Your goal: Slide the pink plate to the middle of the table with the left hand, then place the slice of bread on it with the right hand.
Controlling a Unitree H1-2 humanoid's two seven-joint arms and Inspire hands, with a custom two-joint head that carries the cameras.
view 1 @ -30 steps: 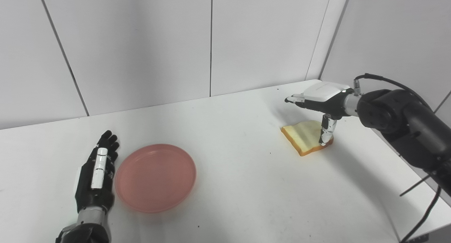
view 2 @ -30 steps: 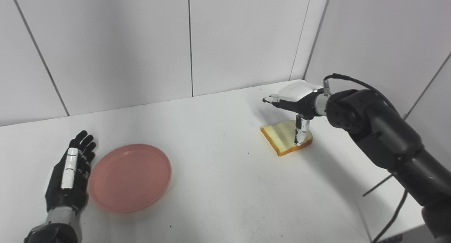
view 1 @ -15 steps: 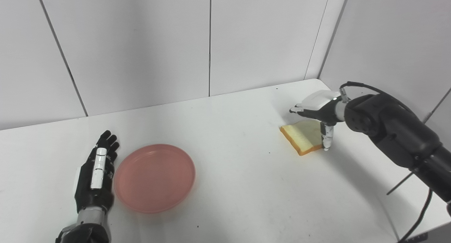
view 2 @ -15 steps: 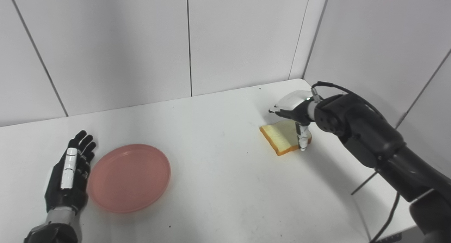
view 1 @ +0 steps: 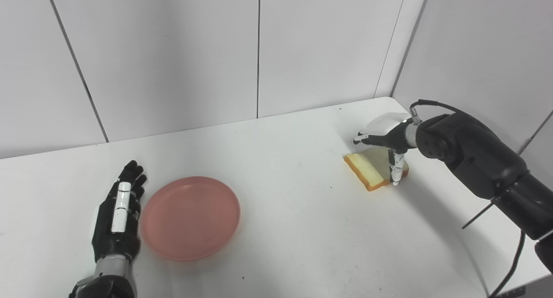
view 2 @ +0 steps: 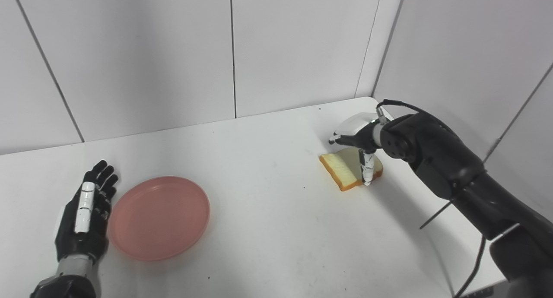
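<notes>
The pink plate (view 1: 190,218) lies left of the table's middle. My left hand (view 1: 117,216) rests open on its little-finger edge on the table, its fingers stretched out along the plate's left rim. The slice of bread (view 1: 367,168) lies flat near the table's far right corner. My right hand (view 1: 386,134) hovers low over it, open. Its thumb (view 1: 395,170) points straight down, with the tip at the bread's near right edge. The other fingers (view 2: 335,139) reach out leftward above the slice's far side, apart from it.
The white table (view 1: 293,229) ends at grey wall panels at the back and right. Its right edge runs under my right forearm (view 1: 479,160). A black cable (view 1: 514,263) hangs from that arm at the lower right.
My right hand has dropped lower over the bread and shifted slightly left, its thumb tip going from the slice's top to its near right edge. Bread, plate and left hand have stayed put.
</notes>
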